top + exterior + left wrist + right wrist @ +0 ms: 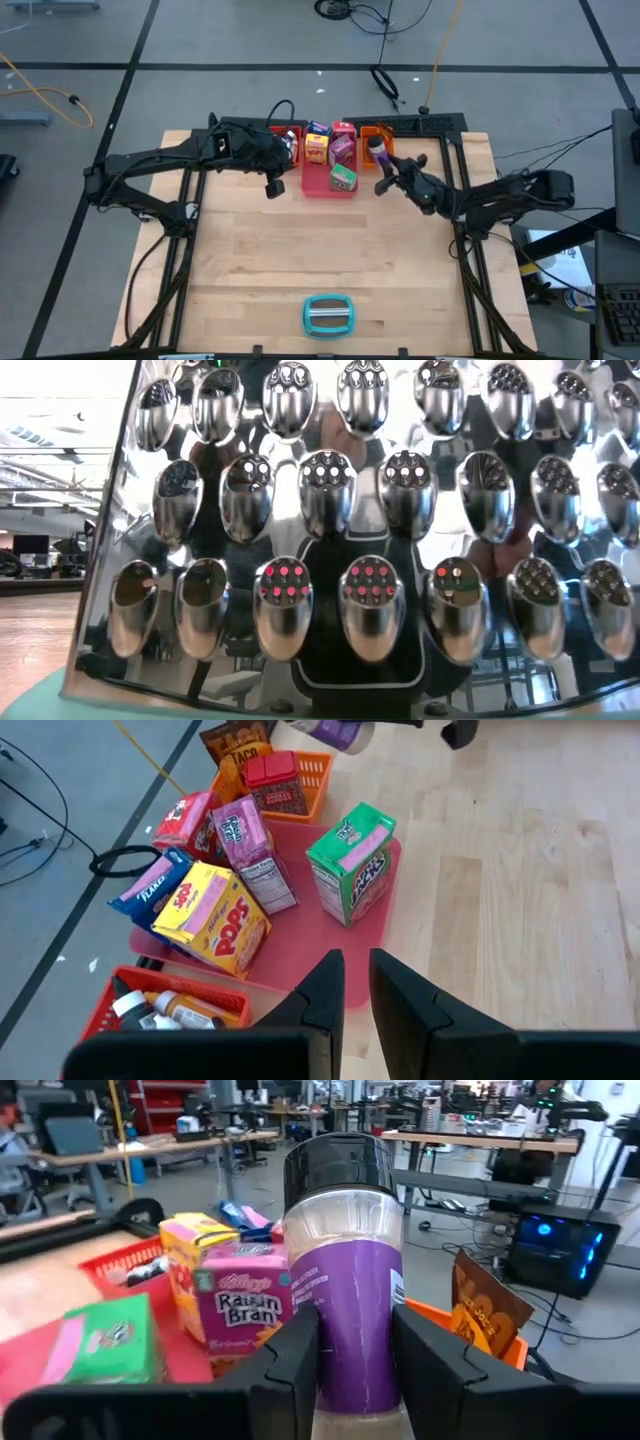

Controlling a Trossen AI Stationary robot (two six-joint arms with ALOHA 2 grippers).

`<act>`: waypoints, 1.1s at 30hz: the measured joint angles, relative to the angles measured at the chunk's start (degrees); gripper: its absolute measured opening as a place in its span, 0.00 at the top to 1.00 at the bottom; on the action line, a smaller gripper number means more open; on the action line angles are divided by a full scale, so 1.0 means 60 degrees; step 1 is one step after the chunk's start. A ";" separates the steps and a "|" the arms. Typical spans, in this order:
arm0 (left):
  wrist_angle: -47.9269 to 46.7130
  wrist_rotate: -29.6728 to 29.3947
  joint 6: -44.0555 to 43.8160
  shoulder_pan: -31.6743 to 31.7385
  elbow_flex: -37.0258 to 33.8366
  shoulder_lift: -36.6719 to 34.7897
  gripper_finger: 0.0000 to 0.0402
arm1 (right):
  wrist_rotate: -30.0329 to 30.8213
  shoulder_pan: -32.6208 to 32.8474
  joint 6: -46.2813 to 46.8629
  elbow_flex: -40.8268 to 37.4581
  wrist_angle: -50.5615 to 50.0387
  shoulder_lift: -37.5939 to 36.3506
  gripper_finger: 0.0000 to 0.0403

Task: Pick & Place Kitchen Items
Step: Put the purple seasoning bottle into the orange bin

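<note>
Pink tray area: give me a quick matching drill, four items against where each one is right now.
Items:
1. purple jar
2. green box
3. yellow Pops box
4. small bottles

Places:
A. in the red basket
B. lying flat on the pink tray
C. clamped in the right gripper
D. standing upright on the pink tray

Pairs: 1-C, 2-D, 3-D, 4-A

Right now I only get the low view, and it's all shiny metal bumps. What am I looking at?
Observer: A teal-and-grey oblong object lies at the table edge opposite the trays, right against that camera.
Operator: Is the robot holding something?
Observer: Yes, the right arm's jaws are shut on a purple-labelled jar with a dark lid.
Operator: Where?
Observer: By the orange plastic tray. The left arm's jaws hover empty beside the pink plastic tray.
</note>
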 joint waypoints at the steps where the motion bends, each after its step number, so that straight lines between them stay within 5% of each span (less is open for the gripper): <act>1: -0.0004 0.0000 -0.0004 -0.0001 0.0000 0.0000 0.87 | -0.0006 -0.0093 0.0060 0.0000 0.0158 0.0138 0.76; 33: -0.0008 -0.0004 0.0094 -0.0003 0.0000 0.0000 0.87 | -0.0064 -0.1928 0.0276 0.0004 0.3436 0.3638 0.76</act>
